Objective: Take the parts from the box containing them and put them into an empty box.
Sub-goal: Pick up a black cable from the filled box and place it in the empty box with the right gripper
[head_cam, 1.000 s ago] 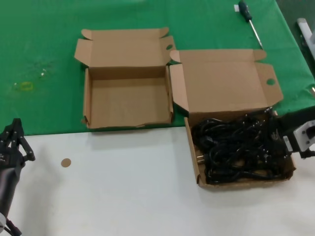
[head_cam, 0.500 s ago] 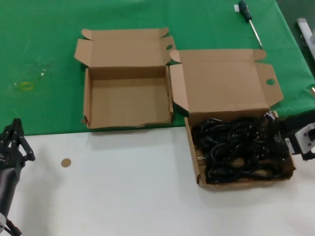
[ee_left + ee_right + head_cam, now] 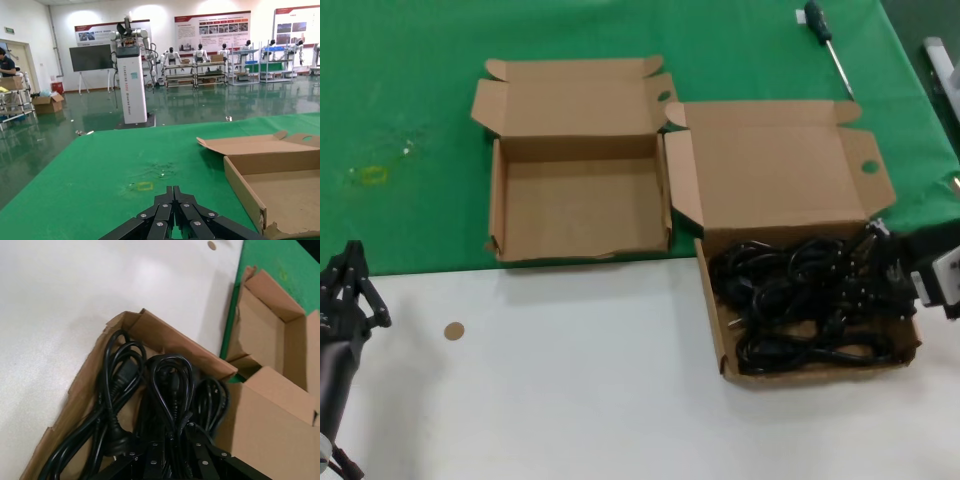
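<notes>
Right gripper (image 3: 885, 262) has just closed on a cable from the cables (image 3: 800, 300); strands now trail toward it. Pick started, nothing transferred. Full box (image 3: 724, 345) near right, empty box (image 3: 496, 200) far left. Left gripper (image 3: 348, 285) parked near left, fingers together, empty. White table (image 3: 580, 380), green cloth (image 3: 410, 80), screwdriver (image 3: 828, 38). Showroom hall behind.

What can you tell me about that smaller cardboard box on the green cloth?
The smaller cardboard box is shallow, plain brown and open, nothing visible inside. Its hinged lid, with rounded tabs at the top corners, is folded back flat on the green cloth. The front wall looks slightly ragged. It sits beside the wider box of black cables, their flaps meeting. No pincer touches it.
</notes>
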You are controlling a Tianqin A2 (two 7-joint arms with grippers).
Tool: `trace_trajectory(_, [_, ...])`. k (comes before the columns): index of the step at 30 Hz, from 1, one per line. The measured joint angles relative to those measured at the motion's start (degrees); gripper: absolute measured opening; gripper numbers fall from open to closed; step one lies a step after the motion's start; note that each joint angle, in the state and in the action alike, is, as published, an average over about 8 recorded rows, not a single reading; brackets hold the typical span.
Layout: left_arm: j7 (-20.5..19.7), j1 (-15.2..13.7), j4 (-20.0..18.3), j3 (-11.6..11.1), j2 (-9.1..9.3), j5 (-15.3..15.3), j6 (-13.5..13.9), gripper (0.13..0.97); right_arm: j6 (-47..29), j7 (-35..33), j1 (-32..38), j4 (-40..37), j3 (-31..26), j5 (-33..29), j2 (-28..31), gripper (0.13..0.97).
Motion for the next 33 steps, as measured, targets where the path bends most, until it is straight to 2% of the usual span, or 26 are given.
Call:
trace_trajectory(7, [0.0, 0.0, 0.0, 0.0, 0.0, 0.0, 0.0, 0.152, -0.86, 4.6, 1.92, 1.65, 0.9, 0.59, 0.7, 0.209])
trace_trajectory(13, [0.0, 0.0, 0.0, 0.0, 0.0, 0.0, 0.0, 0.152, -1.18, 9.64, 5.63, 2.25, 1.05, 0.92, -1.27, 0.208])
trace_trajectory(24, [0.0, 0.0, 0.0, 0.0, 0.0, 0.0, 0.0, 0.152, 0.82, 16.26, 11.45, 0.91, -1.52, -0.22, -10.01, 0.208])
trace_trajectory(33, [0.0, 0.0, 0.0, 0.0, 0.0, 0.0, 0.0, 0.152, 5.48, 20.17, 13.99, -2.09, -4.49, -2.44, -19.25, 0.207])
